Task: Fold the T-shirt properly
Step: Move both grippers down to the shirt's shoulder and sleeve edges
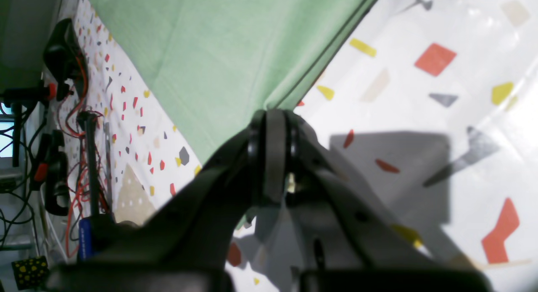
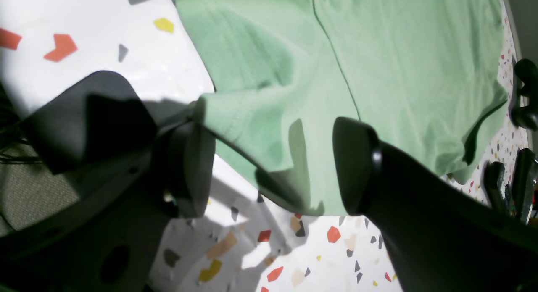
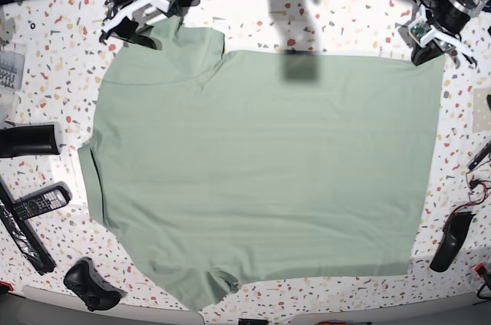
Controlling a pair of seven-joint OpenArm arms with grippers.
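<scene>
The pale green T-shirt lies spread flat over most of the speckled table. In the base view my left gripper sits at the shirt's far right corner. Its wrist view shows the fingers shut, pinching the corner of the green cloth just off the table. At the far left corner is my right gripper. It is open in its wrist view, and a folded sleeve edge of the T-shirt lies between the two dark fingers.
A black cylinder, a remote control and a game controller lie along the left edge. A dark object and red cables sit at the right edge. A clear box is at far left.
</scene>
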